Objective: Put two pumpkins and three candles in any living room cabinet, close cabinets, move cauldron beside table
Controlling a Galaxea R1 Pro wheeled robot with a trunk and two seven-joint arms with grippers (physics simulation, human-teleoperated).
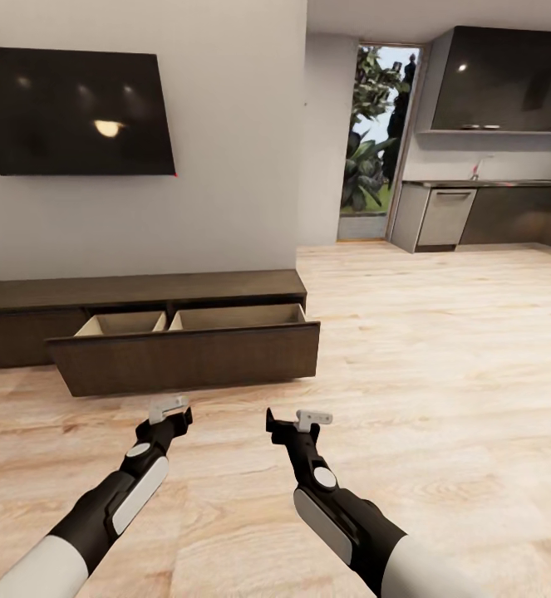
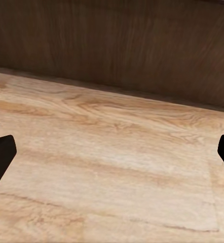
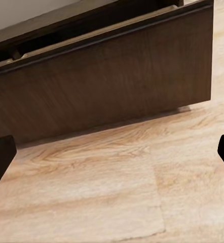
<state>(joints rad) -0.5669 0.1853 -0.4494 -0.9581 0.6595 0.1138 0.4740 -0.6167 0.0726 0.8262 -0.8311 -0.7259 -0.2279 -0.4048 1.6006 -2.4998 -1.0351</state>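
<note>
cabinet (image 1: 142, 311) just ahead of both our tools, its wide drawer (image 1: 188, 353) pulled out, pale compartments look bare, likely left out to take pumpkins and candles. left tool (image 1: 169, 409) and right tool (image 1: 310, 418) hover low over floor (image 1: 441, 374), fingers spread, carrying nothing. we judge drawer needs closing last.

2 black forearms with grey panels, white sleeves, pale pincer tips

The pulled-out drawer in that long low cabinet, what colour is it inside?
Pale beige wood inside the dark-brown wooden cabinet's open drawer, unlike its dark front; the head view shows it best.
</note>
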